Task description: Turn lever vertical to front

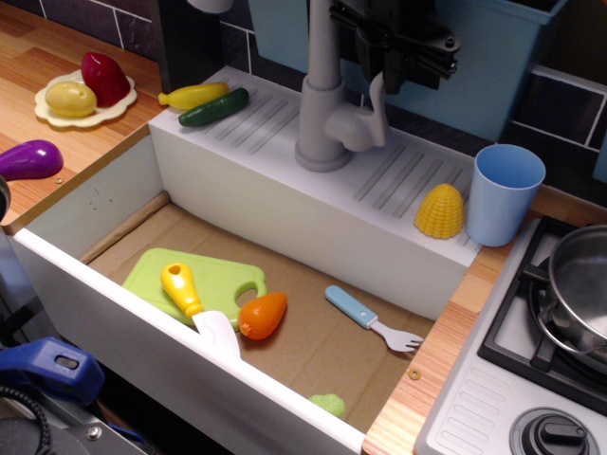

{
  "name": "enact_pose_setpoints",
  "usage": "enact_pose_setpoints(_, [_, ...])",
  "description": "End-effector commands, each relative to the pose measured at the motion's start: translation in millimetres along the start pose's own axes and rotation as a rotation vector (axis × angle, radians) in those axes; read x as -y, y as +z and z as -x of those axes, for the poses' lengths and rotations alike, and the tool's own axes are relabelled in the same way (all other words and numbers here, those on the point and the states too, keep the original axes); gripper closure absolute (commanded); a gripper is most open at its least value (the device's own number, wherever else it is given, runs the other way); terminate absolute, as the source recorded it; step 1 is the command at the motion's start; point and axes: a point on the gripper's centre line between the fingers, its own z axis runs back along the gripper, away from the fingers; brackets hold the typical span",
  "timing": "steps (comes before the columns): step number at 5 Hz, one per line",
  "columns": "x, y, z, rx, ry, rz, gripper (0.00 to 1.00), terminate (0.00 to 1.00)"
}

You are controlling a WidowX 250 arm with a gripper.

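The grey toy tap stands on the white back ledge of the sink. Its tall spout pipe rises out of view. The lever is a short light-grey handle on the rounded side stub, and it stands upright. My black gripper hangs at the top of the view, just above the lever's tip. Its jaws stand apart on either side of the tip and hold nothing. I cannot tell whether a finger touches the lever.
A yellow corn and a blue cup stand right of the tap, a banana and cucumber left. The sink basin holds a green board, knife, orange piece and fork. A pot sits on the stove at the right.
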Motion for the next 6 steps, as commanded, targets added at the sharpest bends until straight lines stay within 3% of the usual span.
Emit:
enact_pose_setpoints(1, [2,10,20,-0.004,0.081,0.036,1.00,0.00])
enact_pose_setpoints(4, [9,-18,67,-0.014,0.187,0.133,1.00,0.00])
enact_pose_setpoints(5, [10,-32,76,-0.011,0.205,0.169,1.00,0.00])
enact_pose_setpoints(6, [9,-25,70,-0.052,0.186,0.164,1.00,0.00])
